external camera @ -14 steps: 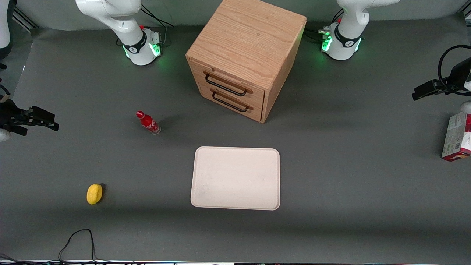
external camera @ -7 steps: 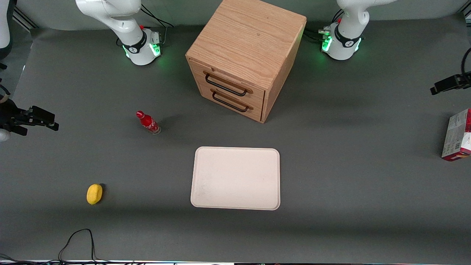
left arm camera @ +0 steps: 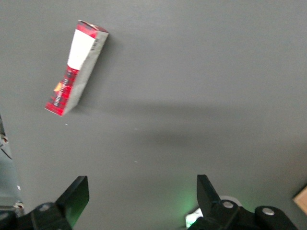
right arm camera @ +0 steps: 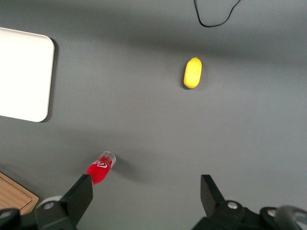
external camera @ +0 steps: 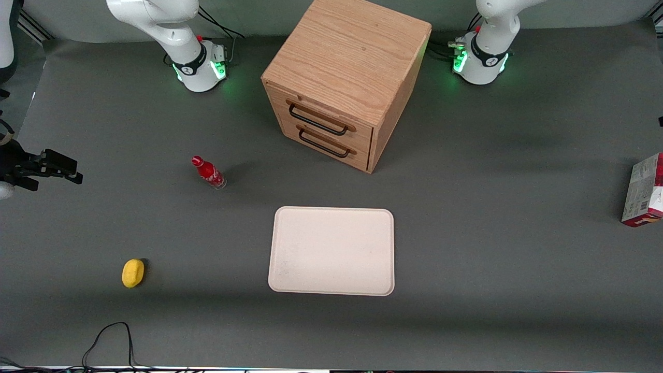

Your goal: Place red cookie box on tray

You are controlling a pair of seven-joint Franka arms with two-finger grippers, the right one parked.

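Note:
The red cookie box [external camera: 645, 191] stands on a narrow edge at the working arm's end of the table, its whitish printed face toward the tray. The wrist view shows the box [left arm camera: 76, 67] alone on the grey table, well apart from my gripper [left arm camera: 141, 191]. That gripper hangs above bare table, open, with nothing between its dark fingers [left arm camera: 76, 194]. It has almost left the front view, past the table's edge and farther from the camera than the box. The cream-white tray [external camera: 331, 251] lies flat in front of the drawer cabinet, nearer the camera, with nothing on it.
The wooden drawer cabinet [external camera: 344, 83] stands mid-table with both drawers shut. A small red bottle [external camera: 208, 172] and a yellow lemon-shaped object [external camera: 132, 273] sit toward the parked arm's end. A black cable [external camera: 109, 336] loops near the table's front edge.
My gripper has swung outward from above the cookie box and slid almost out of the front view at the working arm's end. The box and the tray have stayed where they were.

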